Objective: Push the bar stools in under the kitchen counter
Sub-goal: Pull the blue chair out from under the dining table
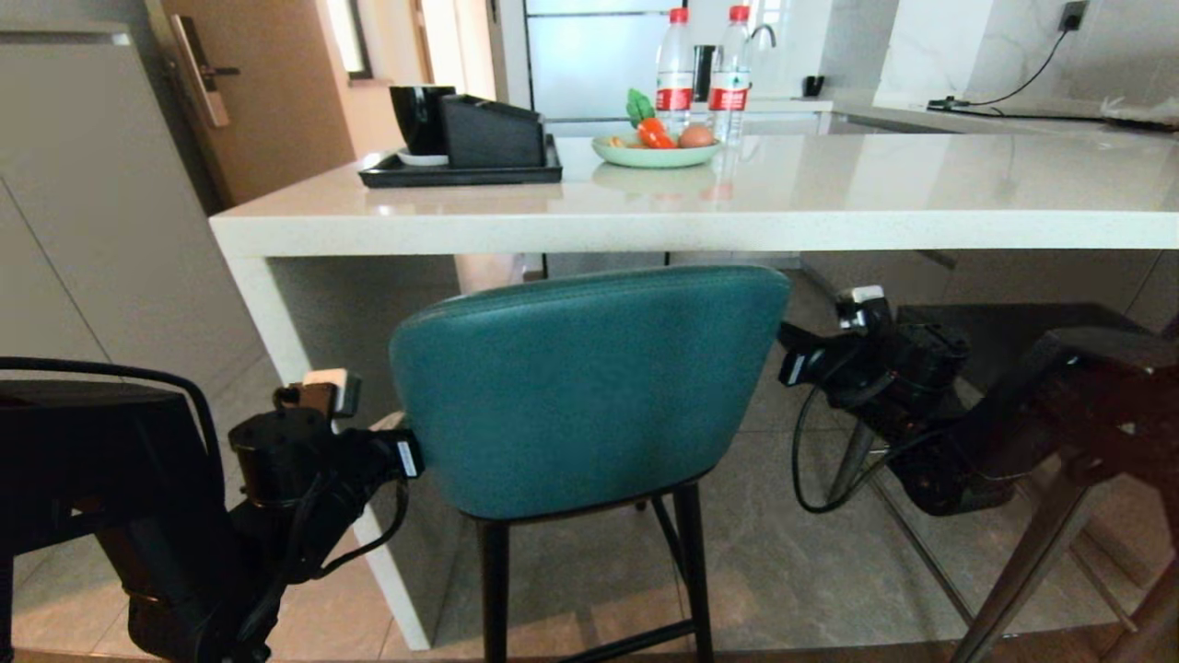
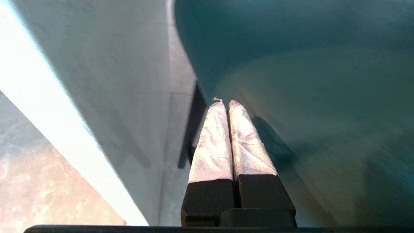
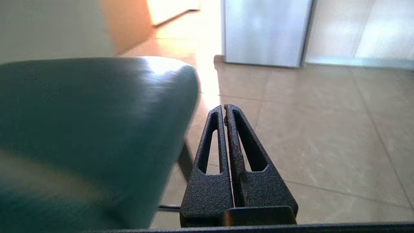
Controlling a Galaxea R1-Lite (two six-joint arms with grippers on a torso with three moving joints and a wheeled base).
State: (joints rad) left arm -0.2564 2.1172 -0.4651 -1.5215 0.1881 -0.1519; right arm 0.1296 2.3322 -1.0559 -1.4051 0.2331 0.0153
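The teal stool (image 1: 589, 387) stands in front of the white worktop (image 1: 737, 198), with the top of its back just under the worktop's edge. The left hand (image 2: 225, 104) is at the stool's left side, between the stool and the worktop's white side panel (image 1: 276, 331). Its two fingers are pressed together and hold nothing. The right hand (image 3: 224, 108) is at the stool's right side, over the floor (image 3: 323, 136), fingers together too. The dark grey stool (image 1: 1096, 387) stands to the right, near the right arm.
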